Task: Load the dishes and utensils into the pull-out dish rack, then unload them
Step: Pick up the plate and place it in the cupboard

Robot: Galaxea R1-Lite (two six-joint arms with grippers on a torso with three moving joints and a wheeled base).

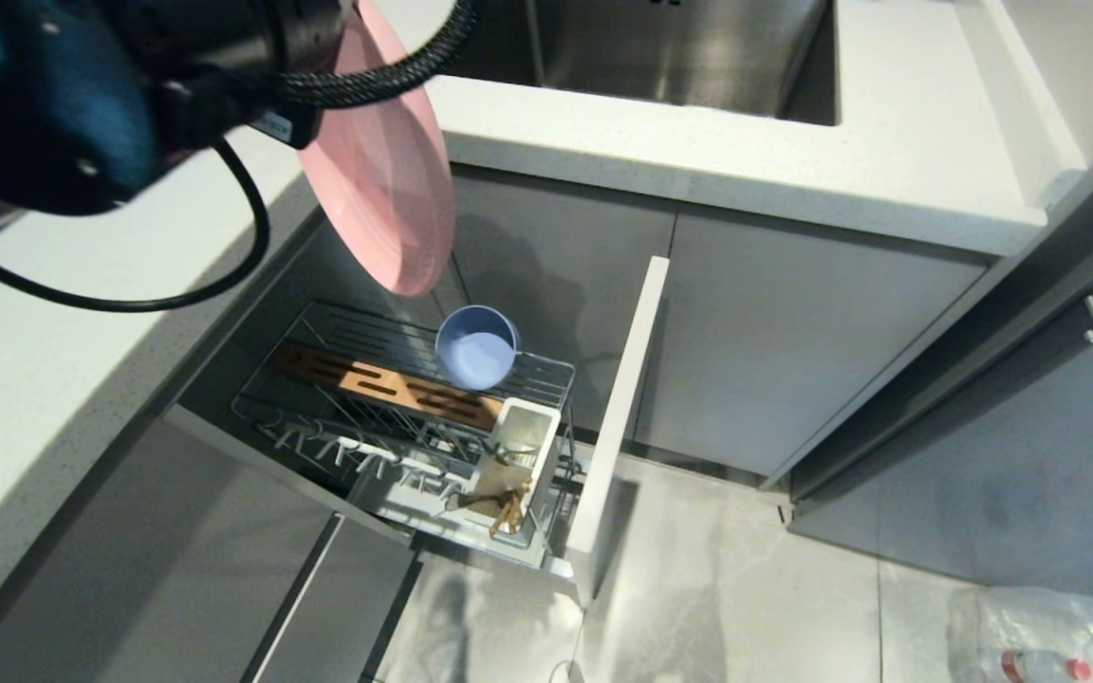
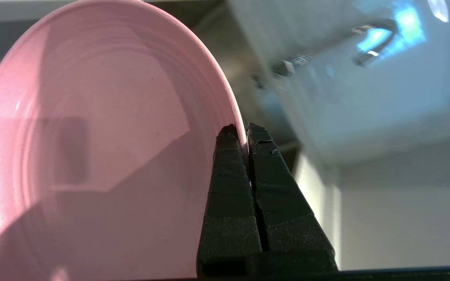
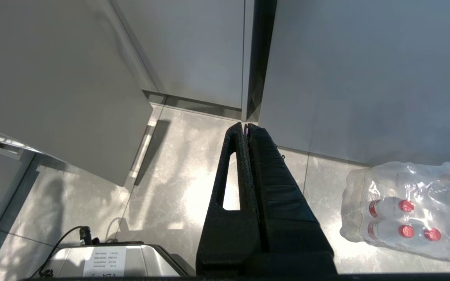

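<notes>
1. Head view: the left arm fills the upper left corner, carrying the pink plate [image 1: 380, 161] tilted on edge in the air above the white surface [image 1: 53, 379] and the open cabinet bay. The plate's lower rim hangs clear above the pull-out dish rack [image 1: 395, 417], touching nothing there. The blue-grey bowl [image 1: 476, 347] sits tipped at the rack's back edge, just behind the wooden strip [image 1: 385, 384]. The white utensil cup [image 1: 518, 465] stands at the rack's front right corner, beside the grey front panel [image 1: 618, 417]; the chopsticks [image 1: 509, 512] lie low beside it. The prongs between strip and cup stand free. The sink [image 1: 679, 52] lies beyond.

2. Left wrist view: the left gripper [image 2: 244, 134] is clamped on the plate's rim, one finger on each face, near the plate's edge only. Blurred cabinet fronts lie beyond.

3. Right wrist view: the right gripper [image 3: 245, 128] hangs closed and empty over the floor [image 3: 178, 183], near cabinet doors and well apart from a wrapped pack of bottles [image 3: 408, 210].
</notes>
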